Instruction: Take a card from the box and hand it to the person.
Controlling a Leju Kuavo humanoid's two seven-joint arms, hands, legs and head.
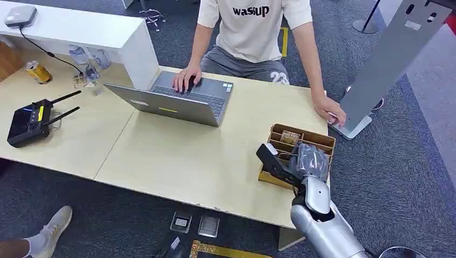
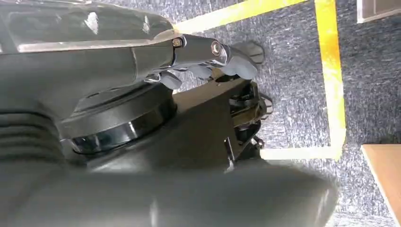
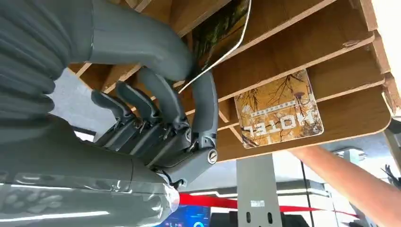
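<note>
A brown wooden box [image 1: 313, 139] with several slots stands at the near right corner of the table [image 1: 177, 156]. My right hand [image 1: 304, 161] reaches into it. In the right wrist view my right hand [image 3: 170, 118] pinches a white-edged card [image 3: 222, 33] between thumb and finger, the card still standing in its slot of the box [image 3: 302, 52]. A second card [image 3: 279, 111] printed HOTEL leans in a slot beside it, and a card [image 1: 290, 137] shows in the head view. The person [image 1: 253, 32] sits across the table. My left hand [image 2: 208, 56] hangs over the floor and holds nothing.
The person has one hand [image 1: 185, 79] on an open laptop [image 1: 177, 102] and the other hand [image 1: 329, 112] on the table's right edge, near the box. A black controller [image 1: 29, 122], a can [image 1: 37, 71] and a white counter [image 1: 80, 27] lie far left. A grey stand [image 1: 387, 59] rises on the right.
</note>
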